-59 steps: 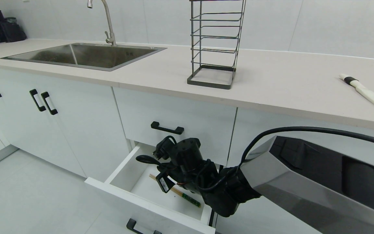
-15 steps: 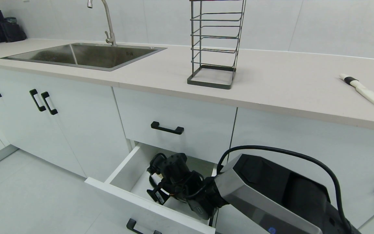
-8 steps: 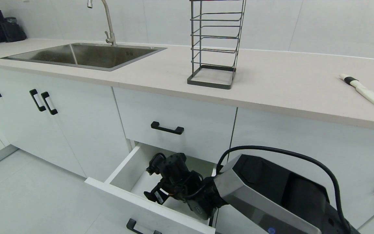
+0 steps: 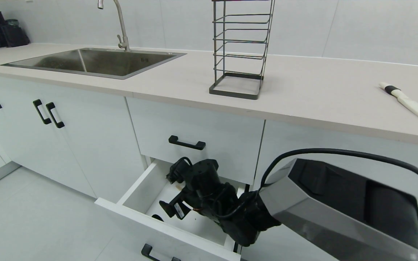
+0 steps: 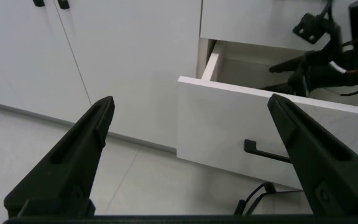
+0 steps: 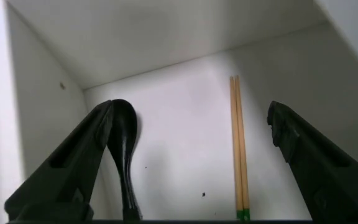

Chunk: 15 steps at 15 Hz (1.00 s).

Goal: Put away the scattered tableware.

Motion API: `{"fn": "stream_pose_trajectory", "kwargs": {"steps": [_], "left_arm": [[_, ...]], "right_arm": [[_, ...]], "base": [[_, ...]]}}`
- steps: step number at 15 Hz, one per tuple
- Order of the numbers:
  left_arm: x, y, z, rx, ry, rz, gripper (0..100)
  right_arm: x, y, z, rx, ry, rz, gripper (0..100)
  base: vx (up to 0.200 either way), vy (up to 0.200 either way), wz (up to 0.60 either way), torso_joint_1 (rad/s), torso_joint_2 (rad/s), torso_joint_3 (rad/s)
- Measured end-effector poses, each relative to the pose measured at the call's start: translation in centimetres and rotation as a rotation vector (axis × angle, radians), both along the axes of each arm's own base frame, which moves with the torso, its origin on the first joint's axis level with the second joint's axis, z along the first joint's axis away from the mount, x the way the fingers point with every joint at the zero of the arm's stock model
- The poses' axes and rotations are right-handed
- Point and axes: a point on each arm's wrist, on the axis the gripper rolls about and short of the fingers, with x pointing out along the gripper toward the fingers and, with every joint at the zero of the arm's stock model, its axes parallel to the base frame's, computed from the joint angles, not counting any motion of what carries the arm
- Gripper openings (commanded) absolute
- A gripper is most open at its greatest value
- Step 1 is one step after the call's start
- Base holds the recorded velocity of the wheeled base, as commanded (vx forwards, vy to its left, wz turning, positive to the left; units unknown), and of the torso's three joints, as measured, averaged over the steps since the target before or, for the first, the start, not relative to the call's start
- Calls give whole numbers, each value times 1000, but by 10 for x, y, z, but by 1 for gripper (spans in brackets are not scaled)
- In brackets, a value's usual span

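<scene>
Right hand spread, empty, inside open drawer. Black spoon and chopsticks lie on its floor. Risk: on withdrawal the wrist may clip the drawer front and jolt both. Knife on counter, unstowed.

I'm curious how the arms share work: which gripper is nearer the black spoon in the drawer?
Right. The right gripper is above the black spoon in the drawer; the left gripper is outside, facing its front.
</scene>
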Motion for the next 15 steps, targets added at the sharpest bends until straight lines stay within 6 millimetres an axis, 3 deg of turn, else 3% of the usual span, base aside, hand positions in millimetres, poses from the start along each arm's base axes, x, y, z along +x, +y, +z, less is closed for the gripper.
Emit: {"fn": "stream_pose_trajectory", "kwargs": {"steps": [8, 12, 15], "left_arm": [[0, 0, 0, 0, 0, 0, 100], [0, 0, 0, 0, 0, 0, 100], [0, 0, 0, 0, 0, 0, 100]], "right_arm": [[-44, -36, 67, 107, -82, 31, 100], [-69, -57, 89, 132, -100, 52, 100], [-91, -84, 108, 151, -109, 58, 100]], "base": [[0, 0, 0, 0, 0, 0], [0, 0, 0, 0, 0, 0], [0, 0, 0, 0, 0, 0]]}}
